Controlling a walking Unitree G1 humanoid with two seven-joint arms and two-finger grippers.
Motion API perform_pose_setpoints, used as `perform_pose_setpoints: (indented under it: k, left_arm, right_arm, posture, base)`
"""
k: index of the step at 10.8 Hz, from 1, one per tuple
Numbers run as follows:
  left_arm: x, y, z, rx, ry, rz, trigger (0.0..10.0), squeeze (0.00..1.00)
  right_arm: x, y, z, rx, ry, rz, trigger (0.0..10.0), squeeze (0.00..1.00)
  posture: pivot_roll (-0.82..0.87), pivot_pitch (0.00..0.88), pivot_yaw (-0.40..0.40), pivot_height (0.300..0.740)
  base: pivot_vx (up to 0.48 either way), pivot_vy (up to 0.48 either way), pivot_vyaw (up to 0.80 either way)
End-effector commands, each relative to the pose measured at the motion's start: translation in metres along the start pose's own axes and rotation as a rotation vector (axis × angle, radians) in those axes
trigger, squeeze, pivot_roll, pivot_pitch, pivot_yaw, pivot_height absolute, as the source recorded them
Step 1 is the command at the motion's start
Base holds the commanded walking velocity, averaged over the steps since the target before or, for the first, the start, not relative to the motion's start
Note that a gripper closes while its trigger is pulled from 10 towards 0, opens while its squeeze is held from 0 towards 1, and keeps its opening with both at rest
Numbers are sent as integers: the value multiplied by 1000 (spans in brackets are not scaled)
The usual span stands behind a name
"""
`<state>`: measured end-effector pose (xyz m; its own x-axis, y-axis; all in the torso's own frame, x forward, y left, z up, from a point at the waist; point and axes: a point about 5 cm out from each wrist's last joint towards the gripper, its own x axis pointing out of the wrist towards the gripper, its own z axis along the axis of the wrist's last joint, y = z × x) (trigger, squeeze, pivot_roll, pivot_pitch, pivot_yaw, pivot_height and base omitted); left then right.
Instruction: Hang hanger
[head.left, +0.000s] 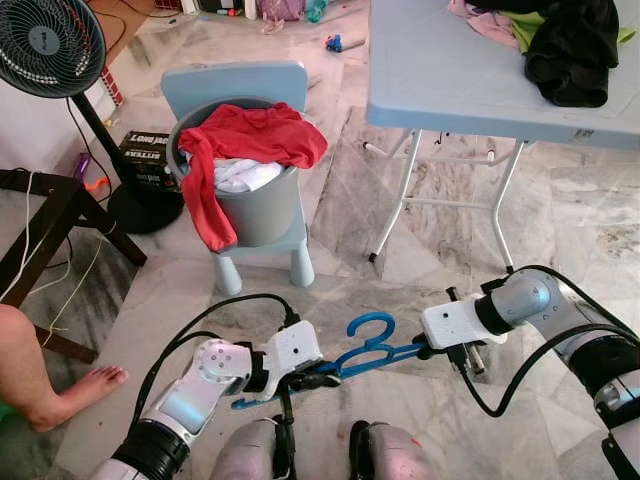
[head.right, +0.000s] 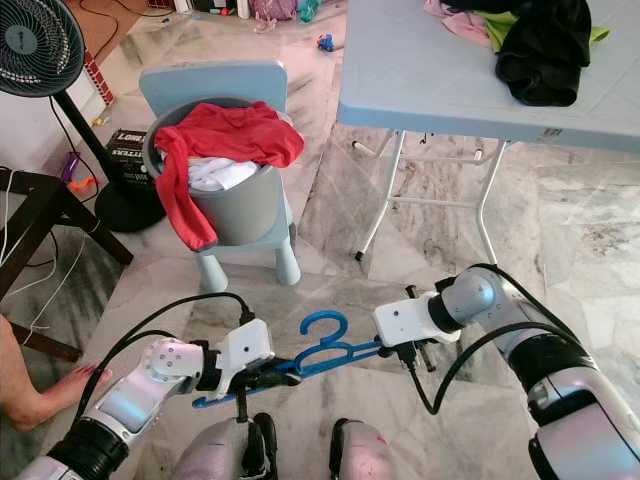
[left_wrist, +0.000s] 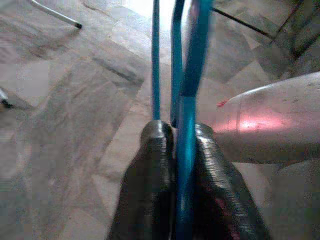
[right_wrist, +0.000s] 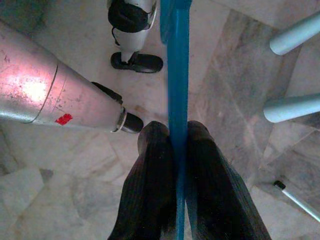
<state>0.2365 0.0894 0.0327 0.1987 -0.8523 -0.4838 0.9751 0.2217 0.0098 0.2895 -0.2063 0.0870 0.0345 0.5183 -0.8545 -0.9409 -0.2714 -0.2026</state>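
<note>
**Blue hanger gripped at both ends above the marble floor**

Left eye view: a thin blue plastic hanger (head.left: 362, 352) is held in the air between the two grippers, low in front of the robot and above its grey legs. Its long axis runs roughly level from the robot's left to its right, rising slightly toward the right, and the curled hook (head.left: 372, 325) stands up from the middle, its open side facing the robot's left.

The left gripper (head.left: 318, 379) is clenched on the hanger's left part; in the left wrist view its ribbed black fingers (left_wrist: 150, 185) press on either side of a blue bar, with two thinner blue rods running on beyond them. The right gripper (head.left: 428, 350) is clenched on the hanger's right end; in the right wrist view its ridged black fingers (right_wrist: 150, 190) pinch the flat blue strip (right_wrist: 176, 75) from both sides.

Below lies a polished floor (head.left: 440, 290) of grey-veined marble slabs. Farther ahead a round grey plastic basket (head.left: 262, 212) sits on a pale blue child's chair (head.left: 240, 85), with a limp red garment (head.left: 245, 145) draped over its rim and white cloth (head.left: 243, 176) inside. A pale blue folding table (head.left: 450, 70) on white tube legs stands to the right, with a crumpled black garment (head.left: 575, 50) near its far right corner. A black fan (head.left: 45, 42) stands at the left, and a person's bare foot (head.left: 85, 388) rests on the floor.
</note>
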Motion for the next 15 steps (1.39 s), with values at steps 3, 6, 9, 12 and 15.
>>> perform_pose_setpoints:
  k: [3,6,9,12,15]
  left_arm:
    - [-6,26,8,152,1,229,10000,1000]
    - [-17,36,27,237,-75,341,10000,1000]
    - [-26,22,11,122,-117,432,10000,1000]
    - [-43,28,6,11,-225,754,10000,1000]
    - [-43,38,7,-155,-314,886,10000,1000]
  right_arm:
    - [-6,-3,-22,14,167,-103,0,0]
    - [-3,3,-38,36,253,-184,0,0]
    - [-5,5,-53,169,271,-404,0,0]
    - [13,42,-74,609,127,-681,0,0]
    - [33,62,-72,1049,-76,-1018,0,0]
  posture:
    - [-10,158,1,740]
    - [-6,162,-2,740]
    - [8,170,-26,740]
    - [14,191,-50,740]
    - [-13,199,-37,740]
  base:
    - [0,0,0]
    - [0,0,0]
    - [0,0,0]
    - [0,0,0]
    - [0,0,0]
